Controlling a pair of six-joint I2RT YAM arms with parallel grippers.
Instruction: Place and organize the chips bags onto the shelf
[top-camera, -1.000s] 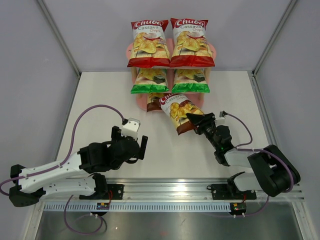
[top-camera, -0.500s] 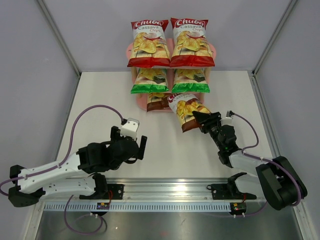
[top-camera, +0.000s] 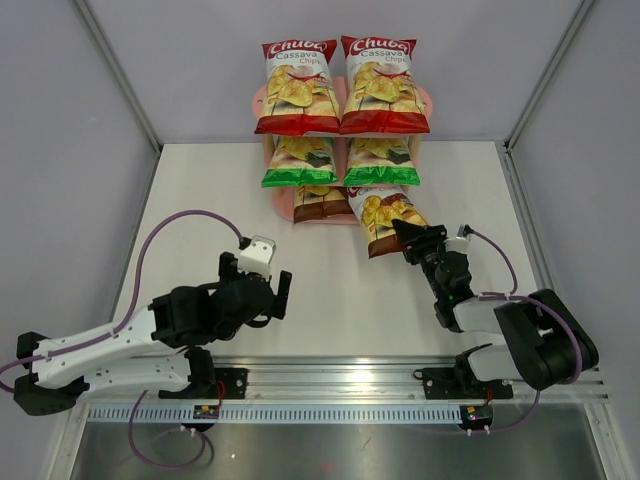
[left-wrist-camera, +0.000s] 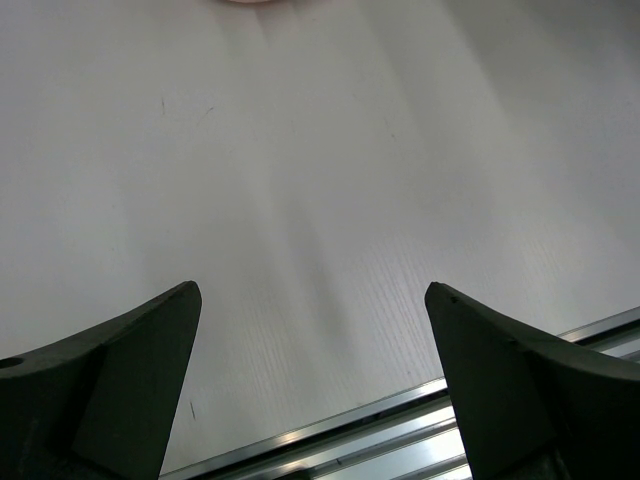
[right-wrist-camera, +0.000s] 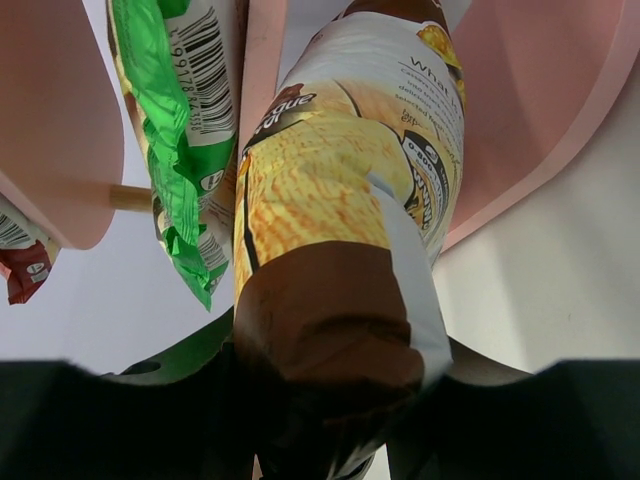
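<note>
Three-tier shelf (top-camera: 283, 207) ahead of the right gripper (top-camera: 412, 240) carries five chips bags (top-camera: 297, 88), paired by colour. Sixth, a dark brown bag (top-camera: 388, 220), is pinched by its bottom seam, top end nosing into the bottom tier's free slot beside its twin. Left gripper (top-camera: 258, 287) spread, empty, well aside.

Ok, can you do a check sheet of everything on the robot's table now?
Surface: white table, faint scuffs.
Job's things: pink shelf; two red bags on top, two green bags in the middle, one brown bag on the bottom; second brown bag partly in beside it.
Clutter: nothing seen.
End effectors: right end effector shut on second brown bag; left end effector open, empty, over the table.
Cables: purple cable loops off the left arm, another off the right.
Surroundings: grey walls, metal rail at the near edge.
</note>
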